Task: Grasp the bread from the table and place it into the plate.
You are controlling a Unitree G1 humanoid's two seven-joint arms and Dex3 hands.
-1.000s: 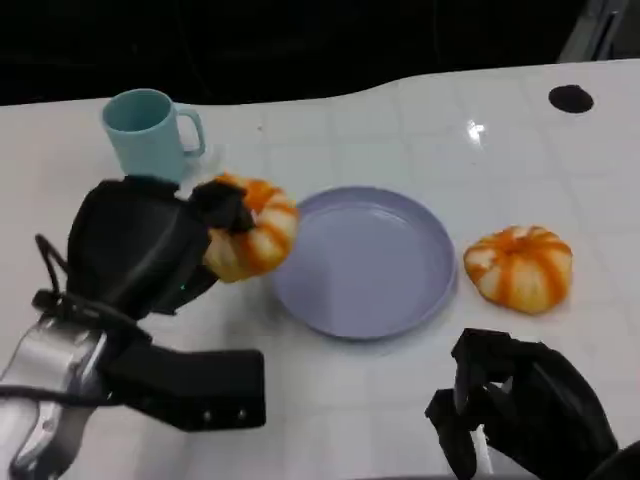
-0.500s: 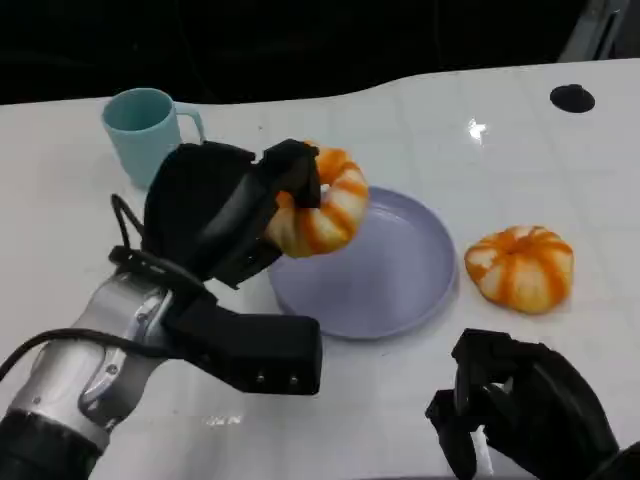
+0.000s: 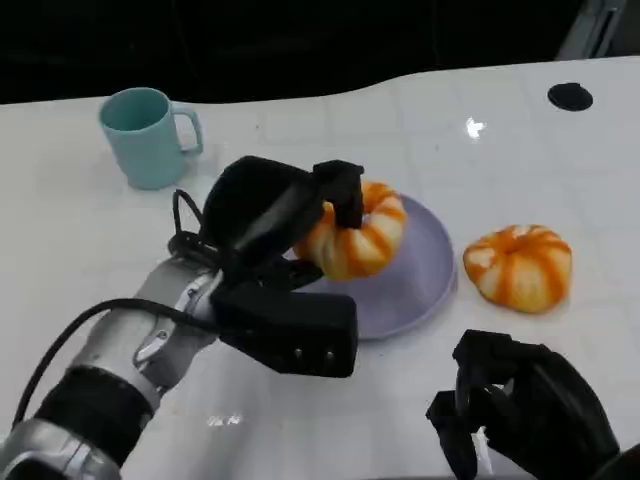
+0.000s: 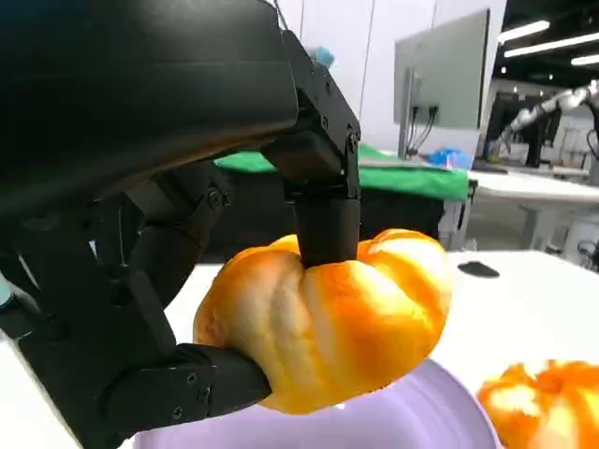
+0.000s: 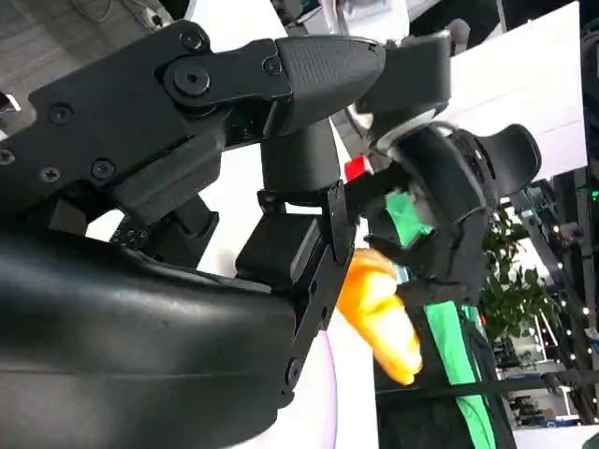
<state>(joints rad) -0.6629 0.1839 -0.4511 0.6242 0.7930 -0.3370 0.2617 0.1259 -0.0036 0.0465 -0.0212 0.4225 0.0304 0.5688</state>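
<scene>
Your left hand [image 3: 275,215] grasps the bread [image 3: 358,232] at the centre of the head view, fingers [image 4: 323,201] clamped over its top and underside, holding it above the left part of the plate [image 3: 420,270]. The left wrist view shows the bread raised off the plate's purple surface. Your right hand [image 3: 520,405] sits at the lower right of the head view, fingers curled in on nothing. A second bread [image 3: 518,265] lies on the table [image 3: 80,230] right of the plate, apart from it. A mug [image 3: 145,135] stands upper left.
</scene>
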